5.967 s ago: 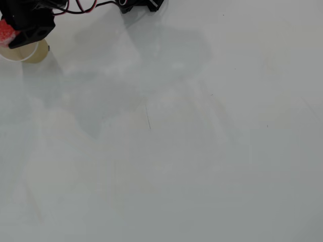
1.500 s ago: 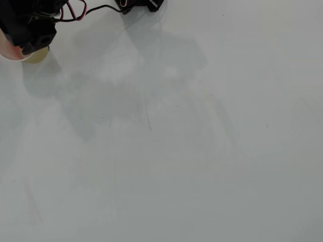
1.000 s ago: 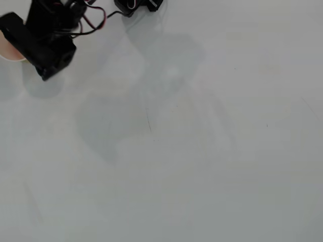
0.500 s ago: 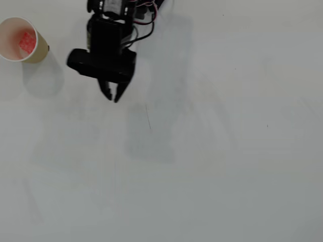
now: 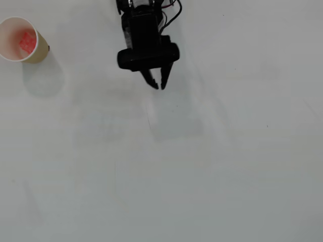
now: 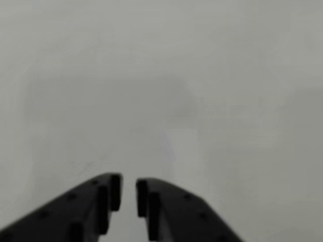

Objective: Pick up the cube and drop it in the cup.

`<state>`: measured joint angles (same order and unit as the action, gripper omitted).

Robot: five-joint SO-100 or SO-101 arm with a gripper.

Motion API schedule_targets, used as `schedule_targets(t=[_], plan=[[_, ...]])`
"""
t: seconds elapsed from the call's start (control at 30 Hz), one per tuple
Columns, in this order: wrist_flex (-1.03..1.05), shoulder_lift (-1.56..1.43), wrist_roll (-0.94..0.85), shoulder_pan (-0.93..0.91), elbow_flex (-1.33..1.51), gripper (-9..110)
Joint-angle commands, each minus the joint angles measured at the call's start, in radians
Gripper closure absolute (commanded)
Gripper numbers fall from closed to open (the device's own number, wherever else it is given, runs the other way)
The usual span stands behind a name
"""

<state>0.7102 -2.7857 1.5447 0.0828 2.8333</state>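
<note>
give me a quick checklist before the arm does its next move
1. Cube inside the cup: ok, the red block lies on the cup's floor.
2. Cup upright on the table: ok, its round rim faces up.
3. Gripper empty: ok, the wrist view shows only bare table in the narrow gap between its fingers.
4. Gripper clear of the cup: ok, it sits well right of it in the overhead view.
5. Table ahead of the gripper free of things: ok in both views.
</note>
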Motion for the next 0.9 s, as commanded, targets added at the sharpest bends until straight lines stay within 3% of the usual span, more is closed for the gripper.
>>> schedule_targets(t=[0.0,0.23,0.47,0.87], plan=[[0.071,-0.138,-0.008,0.061,0.021,101],[0.299,-0.348,-0.008,0.1,0.135,101],[0.388,-0.35,-0.008,0.11,0.173,101],[0.394,-0.351,-0.008,0.101,0.281,101]])
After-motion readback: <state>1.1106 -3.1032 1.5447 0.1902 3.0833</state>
